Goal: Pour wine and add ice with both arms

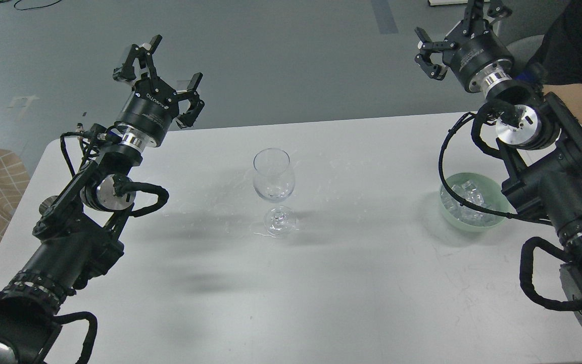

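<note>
Above the table's far left edge, the left gripper (162, 76) hangs with fingers spread, holding nothing; the right gripper (455, 38) does likewise at far right. Between them a wine glass (274, 189) stands upright on the white table (351, 283), empty. Ice cubes (465, 199) fill a green bowl (452, 218). Grey floor (281, 55) lies beyond.

Even, cool overhead lighting; sharp image with mild edge softness.

Soft, diffuse shadows of both arms fall on the white table (351, 283), darkest left of the glass (274, 189). Silver wrist rings and the glass rim show small glints. The table surface shows faint sheen. Floor (281, 55) is dimmer than the table. No motion blur.
</note>
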You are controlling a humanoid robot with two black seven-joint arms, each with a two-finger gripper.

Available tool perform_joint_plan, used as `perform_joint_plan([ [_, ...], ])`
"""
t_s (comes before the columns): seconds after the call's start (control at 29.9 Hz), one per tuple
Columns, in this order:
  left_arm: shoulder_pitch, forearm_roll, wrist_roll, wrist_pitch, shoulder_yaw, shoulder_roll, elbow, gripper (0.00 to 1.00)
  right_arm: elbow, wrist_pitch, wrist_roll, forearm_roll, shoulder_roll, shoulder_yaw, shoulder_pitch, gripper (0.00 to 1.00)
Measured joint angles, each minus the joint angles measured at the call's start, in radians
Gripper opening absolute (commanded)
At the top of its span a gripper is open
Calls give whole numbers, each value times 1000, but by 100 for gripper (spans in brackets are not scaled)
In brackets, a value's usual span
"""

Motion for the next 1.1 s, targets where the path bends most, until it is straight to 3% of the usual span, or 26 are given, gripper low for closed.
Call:
perform_joint_plan([
  [1.1, -35, -14, 13, 31, 1, 5, 17, 98, 11, -63, -6, 18, 17, -32, 0, 100],
])
